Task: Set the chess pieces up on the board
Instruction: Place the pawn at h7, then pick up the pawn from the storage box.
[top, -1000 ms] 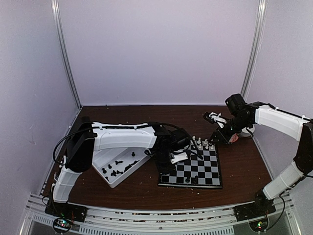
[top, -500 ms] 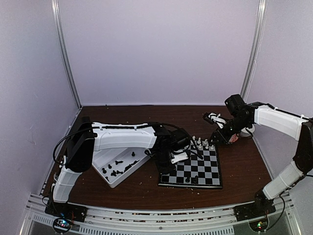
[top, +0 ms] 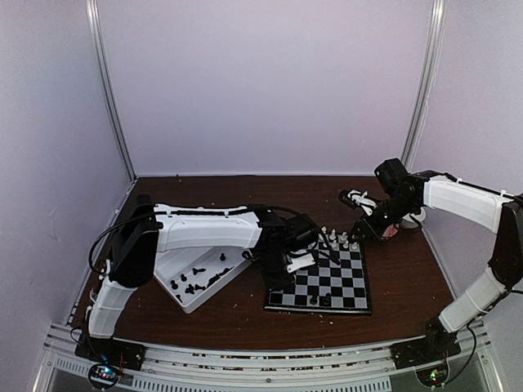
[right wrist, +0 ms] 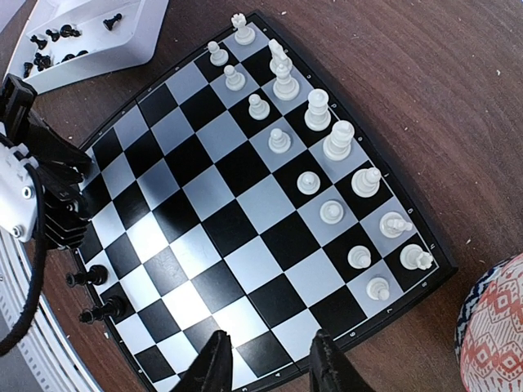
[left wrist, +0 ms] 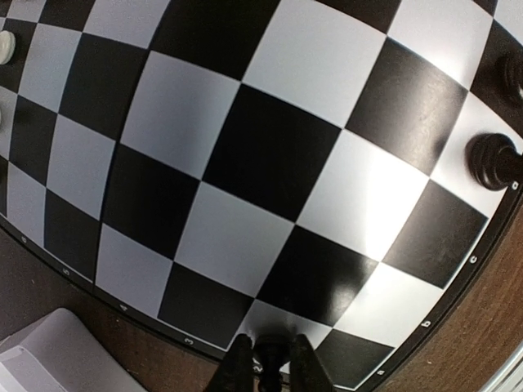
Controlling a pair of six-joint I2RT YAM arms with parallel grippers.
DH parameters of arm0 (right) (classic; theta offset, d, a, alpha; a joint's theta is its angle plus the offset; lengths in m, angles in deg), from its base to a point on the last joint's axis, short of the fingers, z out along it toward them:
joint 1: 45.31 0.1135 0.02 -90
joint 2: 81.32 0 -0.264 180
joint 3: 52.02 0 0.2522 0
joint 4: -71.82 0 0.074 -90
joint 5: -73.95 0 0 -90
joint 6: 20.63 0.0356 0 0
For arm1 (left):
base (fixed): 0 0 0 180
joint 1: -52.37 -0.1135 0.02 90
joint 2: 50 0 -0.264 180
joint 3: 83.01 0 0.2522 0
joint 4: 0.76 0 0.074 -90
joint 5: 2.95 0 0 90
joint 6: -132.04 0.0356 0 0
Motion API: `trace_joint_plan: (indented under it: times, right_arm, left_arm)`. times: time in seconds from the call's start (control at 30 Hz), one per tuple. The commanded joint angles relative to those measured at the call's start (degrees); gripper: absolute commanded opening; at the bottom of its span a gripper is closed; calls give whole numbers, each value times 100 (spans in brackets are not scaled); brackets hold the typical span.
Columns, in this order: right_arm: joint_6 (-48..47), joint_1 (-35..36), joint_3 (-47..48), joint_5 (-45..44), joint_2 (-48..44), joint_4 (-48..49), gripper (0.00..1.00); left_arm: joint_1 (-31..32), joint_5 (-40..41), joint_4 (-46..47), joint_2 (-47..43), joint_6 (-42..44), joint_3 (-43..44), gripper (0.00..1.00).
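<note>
Pale lilac walls enclosed a dark brown table [top: 237, 322], as I viewed the cell from my remote station. At 9 o'clock from the board [top: 327, 278] lay a white tray [right wrist: 122, 49] with loose black chess pieces [top: 196, 282] in it. The left gripper [left wrist: 270, 369] hung over the board's 9 o'clock edge, its fingers [left wrist: 239, 369] set narrowly either side of one black piece [left wrist: 270, 349] that stood upright on a rim square. I could not tell whether the pads pressed it or had let go. Two more black men [right wrist: 94, 294] stood at the board's 6 o'clock edge, and white pieces [top: 339, 241] lined its 12 o'clock edge in two rows. At 1 o'clock from the board hovered the right gripper [right wrist: 268, 359], its jaws parted with nothing between them. Just beside it sat a red-patterned round object [right wrist: 494, 327].
</note>
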Motion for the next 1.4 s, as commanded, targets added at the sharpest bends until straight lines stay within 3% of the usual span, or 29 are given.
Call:
trace_joint_plan:
  times: [0.0, 0.13, 0.37, 0.63, 0.77, 0.9, 1.2, 1.37]
  right_arm:
    - [-78, -30, 46, 67, 35, -48, 34]
    - [-78, -27, 56, 73, 40, -56, 34]
    - [-91, -31, 61, 85, 40, -83, 34]
    - [-130, -22, 85, 175, 66, -124, 34]
    - [-139, -20, 66, 188, 75, -122, 34]
    - [-147, -18, 77, 209, 97, -144, 34]
    - [-157, -18, 75, 227, 136, -153, 34]
    - [-150, -18, 78, 228, 143, -152, 34]
  left_arm:
    - [9, 23, 120, -205, -36, -156, 21]
    - [7, 209, 116, -534, -79, -88, 32]
    - [-56, 790, -320, -1362, -509, -6, 37]
    - [-1190, 1248, -253, -2896, -2557, -2447, 36]
    - [-1503, 1372, -69, -3259, -2977, -3450, 30]
    - [-1630, 1268, -52, -3336, -3162, -3930, 24]
    - [-1632, 293, 640, -3635, -2952, -4501, 29]
    - [-1632, 312, 590, -3392, -2876, -4523, 25]
